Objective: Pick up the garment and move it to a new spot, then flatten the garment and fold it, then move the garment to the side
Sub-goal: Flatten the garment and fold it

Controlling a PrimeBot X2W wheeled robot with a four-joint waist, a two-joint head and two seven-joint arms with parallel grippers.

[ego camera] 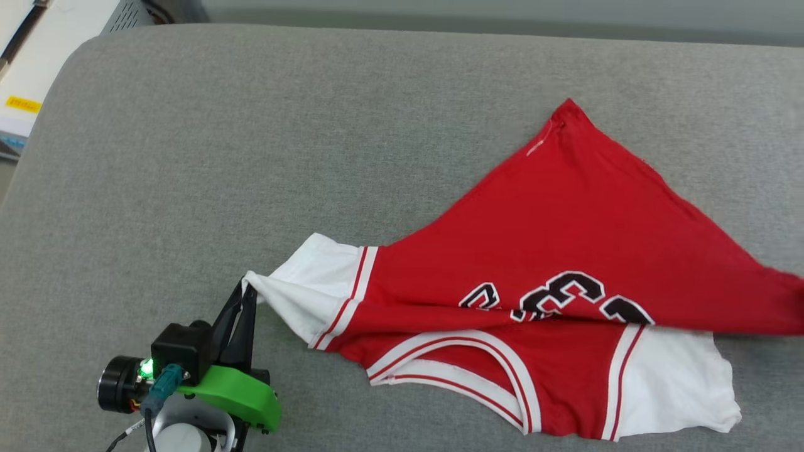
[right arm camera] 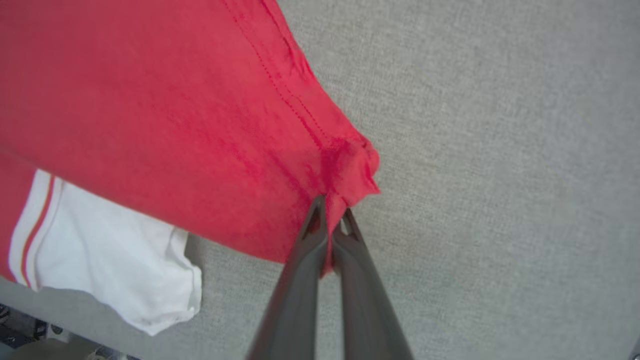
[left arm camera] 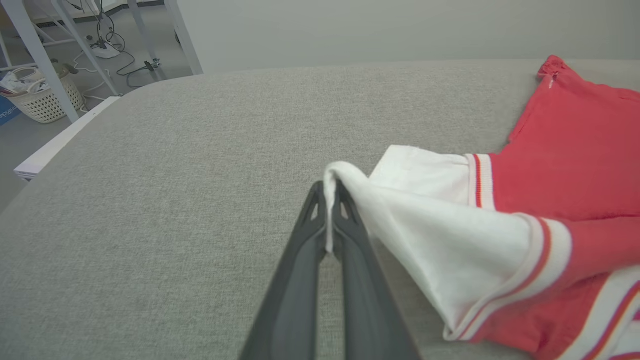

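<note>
Garment point(ego camera: 565, 213) under inspection: red soft-fabric T-shirt with white short sleeves and red-and-white stripe trim. It lies on a grey woven-fabric padded surface point(ego camera: 251, 125), in the near right part of that surface as the head view shows it. The shirt is not flat. Its red body is folded diagonally over itself, rising to a point at the far side and partly covering the black-and-white printed numerals point(ego camera: 565, 295). The striped collar point(ego camera: 465, 358) faces the near edge. One white sleeve point(ego camera: 672, 383) lies spread at the near right.

Left gripper point(ego camera: 250, 290): the two long dark fingers are pressed together on the edge of the other white sleeve point(ego camera: 308, 276). In the left wrist view a thin fold of white cloth is pinched between the tips of the left gripper point(left arm camera: 330, 192), and the sleeve point(left arm camera: 450, 240) trails from there to the right.

Right gripper point(right arm camera: 332, 210): the fingers are closed on a bunched red corner of the garment point(right arm camera: 150, 100), at the end of a stitched hem; the cloth is drawn toward the grip.

Surroundings, left wrist view: a white woven basket point(left arm camera: 45, 100), white frame legs point(left arm camera: 35, 50) and cables on the floor beyond the surface.
</note>
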